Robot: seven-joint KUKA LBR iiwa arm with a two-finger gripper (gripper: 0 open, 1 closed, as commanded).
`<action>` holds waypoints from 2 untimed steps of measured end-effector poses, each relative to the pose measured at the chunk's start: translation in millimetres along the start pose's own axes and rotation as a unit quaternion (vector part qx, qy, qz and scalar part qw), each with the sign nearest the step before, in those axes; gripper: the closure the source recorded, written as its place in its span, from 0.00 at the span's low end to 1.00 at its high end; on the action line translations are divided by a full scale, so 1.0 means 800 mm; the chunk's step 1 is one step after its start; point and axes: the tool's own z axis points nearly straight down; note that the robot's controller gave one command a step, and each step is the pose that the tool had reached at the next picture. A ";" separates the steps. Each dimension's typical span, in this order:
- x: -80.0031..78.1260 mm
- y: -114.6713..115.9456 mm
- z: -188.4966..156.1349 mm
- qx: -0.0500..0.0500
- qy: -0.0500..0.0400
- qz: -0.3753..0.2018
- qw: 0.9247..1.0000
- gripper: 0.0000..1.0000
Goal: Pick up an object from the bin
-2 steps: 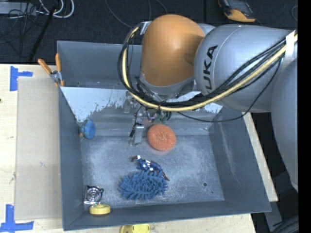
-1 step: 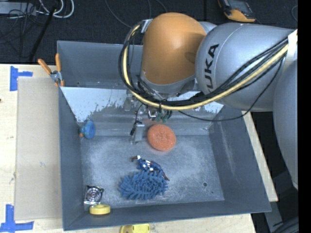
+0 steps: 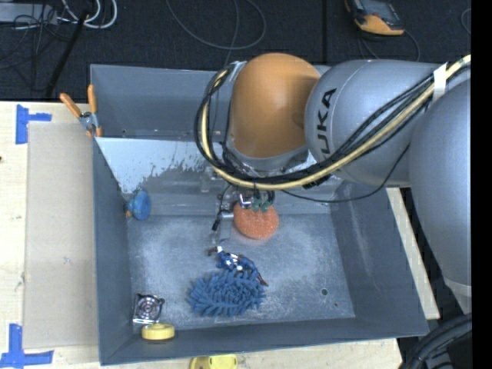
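Overhead, the grey arm (image 3: 369,114), lettered KUKA, is bent in from the right, wrist pointed down. The gripper (image 3: 240,204) is seen just beside a round orange pitted ball (image 3: 256,223) mid-bin; its opening cannot be told.

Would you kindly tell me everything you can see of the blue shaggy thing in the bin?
The blue shaggy thing looks like soft chenille, a flat clump of thick nubby strands, dark blue throughout. It lies limp on the bin floor, front middle, near the front wall. A small blue-and-white item touches its upper edge; nothing else does.
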 end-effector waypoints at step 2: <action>0.033 -0.060 0.087 0.000 0.002 -0.048 0.999 0.00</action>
